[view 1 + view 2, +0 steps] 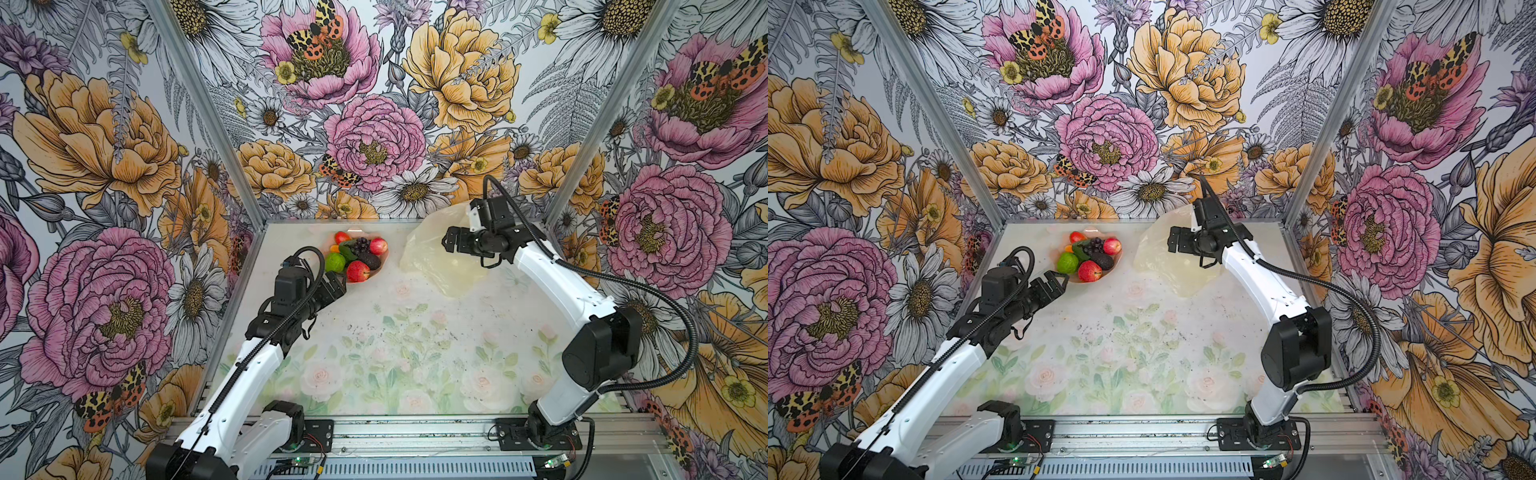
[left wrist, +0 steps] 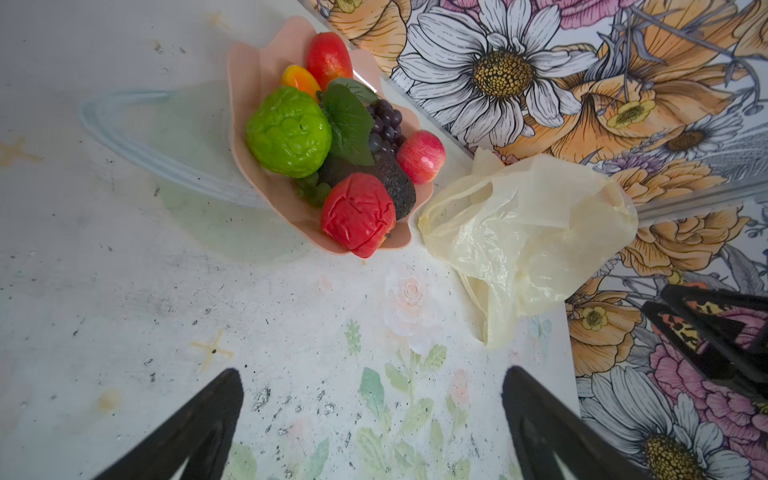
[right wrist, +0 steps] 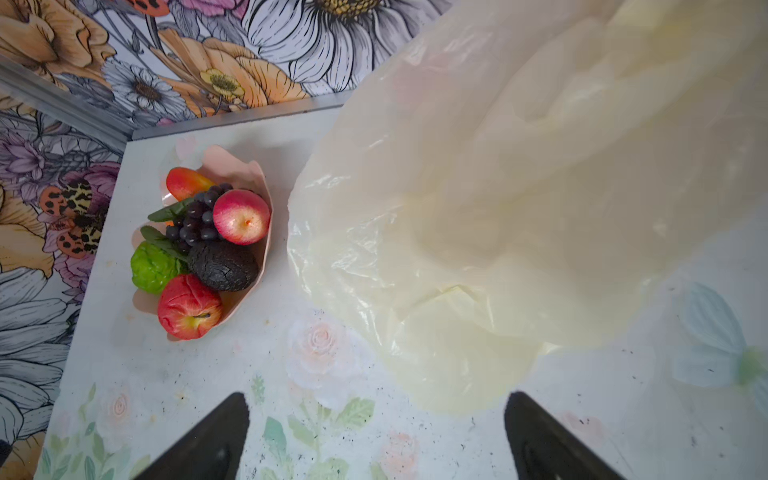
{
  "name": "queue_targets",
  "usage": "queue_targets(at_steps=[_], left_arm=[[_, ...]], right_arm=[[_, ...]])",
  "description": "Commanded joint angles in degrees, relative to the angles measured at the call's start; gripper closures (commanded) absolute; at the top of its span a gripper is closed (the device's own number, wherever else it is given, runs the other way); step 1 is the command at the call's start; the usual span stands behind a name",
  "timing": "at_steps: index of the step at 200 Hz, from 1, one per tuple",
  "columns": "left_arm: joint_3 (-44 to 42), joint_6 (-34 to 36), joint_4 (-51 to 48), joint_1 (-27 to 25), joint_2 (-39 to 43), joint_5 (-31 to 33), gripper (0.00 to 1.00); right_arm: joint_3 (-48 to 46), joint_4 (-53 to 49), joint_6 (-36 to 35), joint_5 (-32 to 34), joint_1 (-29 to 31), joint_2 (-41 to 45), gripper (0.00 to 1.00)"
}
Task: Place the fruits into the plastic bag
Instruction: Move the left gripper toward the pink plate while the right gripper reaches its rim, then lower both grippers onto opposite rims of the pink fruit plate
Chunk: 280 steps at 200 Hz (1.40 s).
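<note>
**A:** Where are the fruits (image 1: 357, 255)?

**B:** All heaped in the pink bowl (image 2: 249, 75). A wrinkled red apple (image 1: 358, 271) sits at its near rim, with a lime-green fruit (image 1: 335, 262) beside it. An avocado (image 1: 369, 260) and a grape bunch (image 1: 360, 245) fill the middle. A smaller pink-red apple (image 1: 378, 246) is on the side facing the plastic bag (image 1: 432, 266). A red fruit (image 1: 342, 237) and a small orange (image 1: 333, 248) lie at the bowl's far side.

**A:** And the bag?

**B:** It lies crumpled on the table (image 1: 395, 332), just beside the bowl on the right arm's side. It is pale yellow and translucent. The right wrist view shows a narrow strip of table between bag and bowl.

**A:** The left gripper (image 1: 338, 286)?

**B:** Just beside the bowl's near rim, on the side away from the bag. Its fingers are spread wide, with only bare table showing between them, so it grips nothing.

**A:** The right gripper (image 1: 447, 240)?

**B:** Over the bag, pointing toward the bowl and farther from it than the bag's nearest edge. Its fingers also stand wide apart and hold nothing. I cannot tell whether it touches the plastic.
</note>
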<state>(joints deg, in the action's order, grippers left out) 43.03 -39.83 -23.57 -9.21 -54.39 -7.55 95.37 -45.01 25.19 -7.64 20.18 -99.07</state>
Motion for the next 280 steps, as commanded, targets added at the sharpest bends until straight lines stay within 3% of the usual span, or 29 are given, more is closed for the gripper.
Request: queue_targets(at_steps=[1, 34, 70, 119, 166, 280], left_arm=[[-1.8, -3.5, -1.3, 5.3, 1.7, -4.1, 0.01], [-0.9, -4.1, -0.7, 11.9, 0.0, -7.3, 0.01], [3.9, -6.2, 3.9, 15.1, -10.2, -10.8, 0.01], [11.0, -9.4, 10.8, 21.0, -24.2, -16.9, 0.01], [18.1, -10.8, 14.1, 21.9, -36.0, -18.9, 0.01], [30.2, -15.4, 20.0, 20.7, -56.2, -20.0, 0.01]], right_arm=[[6.0, -3.2, 0.9, -3.5, 2.5, -4.3, 0.02], [14.1, -3.1, 6.1, -11.5, 4.9, -13.2, 0.04], [25.4, -2.8, 11.1, -19.5, 6.0, -23.7, 0.06], [41.1, -2.8, 15.2, -22.3, 5.5, -36.5, 0.06], [52.7, -2.5, 19.3, -24.2, 3.4, -46.2, 0.06], [55.6, 7.0, 27.9, -30.7, 0.2, -55.9, 0.07]])
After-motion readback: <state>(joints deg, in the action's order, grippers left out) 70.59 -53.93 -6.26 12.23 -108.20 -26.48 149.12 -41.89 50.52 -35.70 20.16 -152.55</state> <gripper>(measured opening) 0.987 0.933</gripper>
